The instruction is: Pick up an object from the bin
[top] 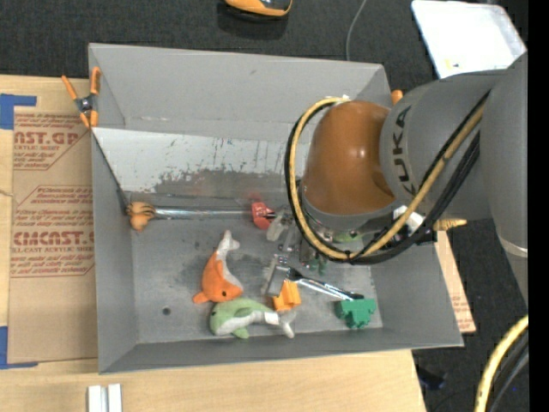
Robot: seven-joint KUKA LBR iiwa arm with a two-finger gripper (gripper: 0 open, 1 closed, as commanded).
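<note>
My gripper (276, 249) reaches out from under the arm's orange dome, low over the middle of the bin floor. It stands open, one fingertip (279, 225) beside the red end of a long metal rod (202, 213), the other (274, 273) just above a small orange block (287, 295). Only bare floor shows between the fingers. An orange and white toy fish (219, 279) lies a little to the left of the gripper. A thin metal tool (326, 288) lies just right of the orange block.
A green and white soft toy (243, 317) lies near the front wall and a small green toy (356, 311) at the front right. The rod's wooden knob (137, 217) rests against the left wall. The arm covers the bin's right part.
</note>
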